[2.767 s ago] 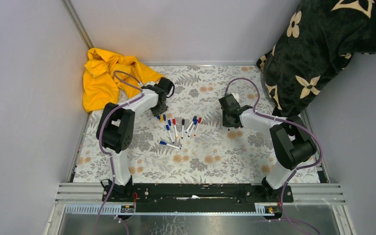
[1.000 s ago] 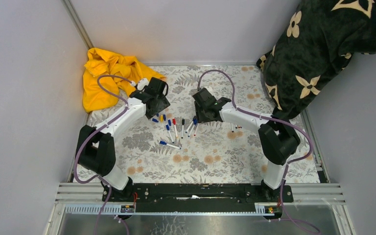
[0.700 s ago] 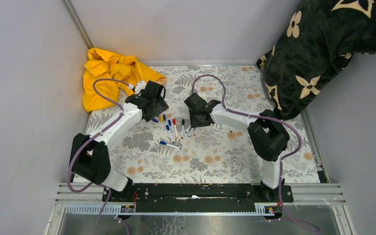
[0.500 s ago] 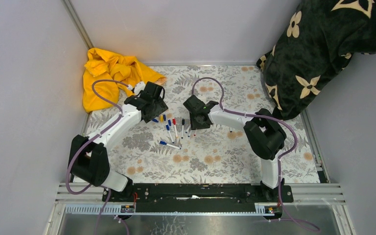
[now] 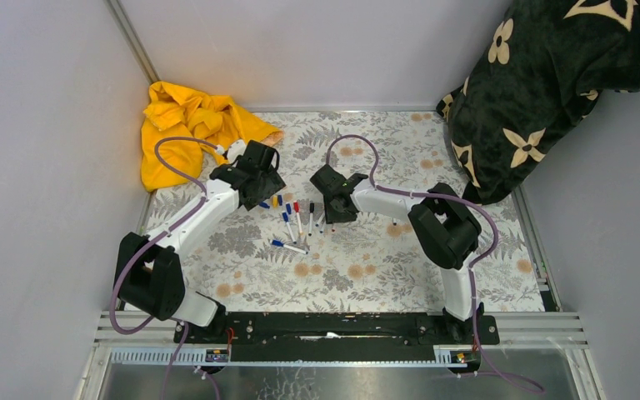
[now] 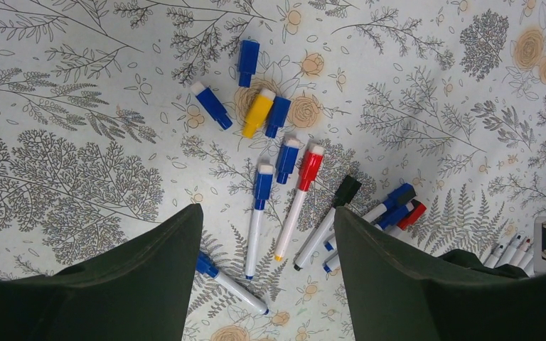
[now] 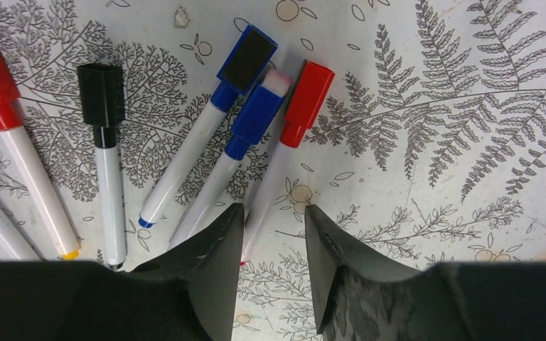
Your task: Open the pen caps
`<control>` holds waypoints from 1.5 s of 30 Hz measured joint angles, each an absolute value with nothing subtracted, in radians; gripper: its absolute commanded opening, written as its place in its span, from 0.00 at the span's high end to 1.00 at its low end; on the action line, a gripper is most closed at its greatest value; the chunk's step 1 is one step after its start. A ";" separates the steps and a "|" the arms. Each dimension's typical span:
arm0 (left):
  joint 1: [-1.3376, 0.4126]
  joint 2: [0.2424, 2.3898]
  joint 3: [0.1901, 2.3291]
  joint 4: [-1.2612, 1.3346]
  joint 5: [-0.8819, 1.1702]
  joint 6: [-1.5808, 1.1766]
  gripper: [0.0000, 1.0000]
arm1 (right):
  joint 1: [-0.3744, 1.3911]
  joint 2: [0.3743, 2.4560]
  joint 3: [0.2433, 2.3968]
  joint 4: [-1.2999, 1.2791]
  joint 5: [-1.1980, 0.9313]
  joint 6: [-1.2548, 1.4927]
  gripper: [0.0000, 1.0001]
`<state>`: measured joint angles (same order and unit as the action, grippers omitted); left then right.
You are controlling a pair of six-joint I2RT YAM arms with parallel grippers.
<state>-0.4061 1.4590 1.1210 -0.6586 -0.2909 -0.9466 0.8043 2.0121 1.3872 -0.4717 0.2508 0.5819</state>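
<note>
Several white pens (image 5: 300, 221) with blue, red and black caps lie fanned on the floral mat (image 5: 358, 267). Loose caps (image 6: 257, 114), blue and one yellow, lie just beyond them. My left gripper (image 5: 262, 193) hangs above the caps and pens, jaws wide open and empty; in the left wrist view (image 6: 266, 284) a blue-capped pen (image 6: 259, 213) and a red-capped pen (image 6: 298, 202) lie between its fingers. My right gripper (image 5: 332, 208) is low at the cluster's right. Its jaws (image 7: 274, 263) are narrowly open on either side of the barrel of a red-capped pen (image 7: 306, 96), which lies close to the left finger (image 7: 206, 270).
A yellow cloth (image 5: 183, 129) lies at the back left corner. A dark flowered cloth (image 5: 542, 83) hangs at the back right. Grey walls close in the mat. A few white barrels (image 6: 508, 250) lie to the right of the cluster.
My right gripper has swung left from the mat's right side to the pen cluster and is now over the red-capped pen. My left gripper has shifted slightly left over the caps.
</note>
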 measured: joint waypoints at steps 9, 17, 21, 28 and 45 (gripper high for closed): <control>-0.406 1.459 1.113 -0.649 -0.291 -0.947 0.25 | 0.805 2.018 1.392 -0.481 0.278 0.577 0.87; -0.406 1.459 1.103 -0.610 -0.263 -0.944 0.23 | 0.805 1.982 1.336 -0.464 0.306 0.542 1.00; -0.407 1.459 1.066 -0.542 -0.200 -0.939 0.22 | 0.805 1.919 1.259 -0.479 0.323 0.507 1.00; -0.440 1.497 1.029 -0.389 -0.043 -0.935 0.22 | 0.798 1.744 1.163 -0.493 0.299 0.454 1.00; -0.577 1.691 1.055 -0.141 0.194 -1.023 0.24 | 0.701 1.559 1.114 -0.436 -0.032 0.396 1.00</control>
